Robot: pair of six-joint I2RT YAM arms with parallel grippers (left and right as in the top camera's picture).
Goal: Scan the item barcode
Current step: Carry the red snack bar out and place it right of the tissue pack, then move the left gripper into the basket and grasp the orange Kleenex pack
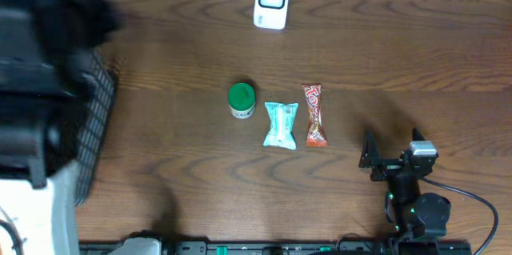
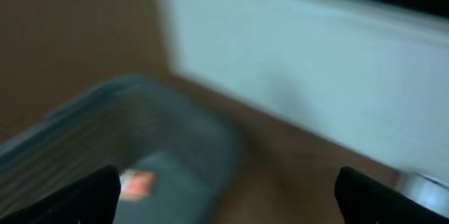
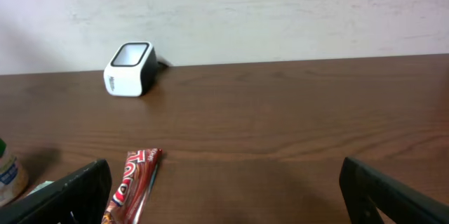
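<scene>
A white barcode scanner (image 1: 271, 1) stands at the table's far edge, also in the right wrist view as the scanner (image 3: 130, 69). Three items lie mid-table: a green-lidded jar (image 1: 242, 100), a teal packet (image 1: 281, 124) and a red candy bar (image 1: 314, 114). My right gripper (image 1: 392, 156) rests near the front right, open and empty, to the right of the candy bar (image 3: 133, 184). My left arm (image 1: 40, 55) is a dark blur at the far left. The left gripper (image 2: 224, 190) is open over a mesh basket (image 2: 165, 136), where a small orange-red item (image 2: 137, 184) lies blurred.
The grey mesh basket (image 1: 96, 127) sits at the table's left edge, partly under my left arm. A pale wall (image 3: 280, 6) runs behind the scanner. Bare brown tabletop (image 1: 400, 55) lies between the items and the scanner.
</scene>
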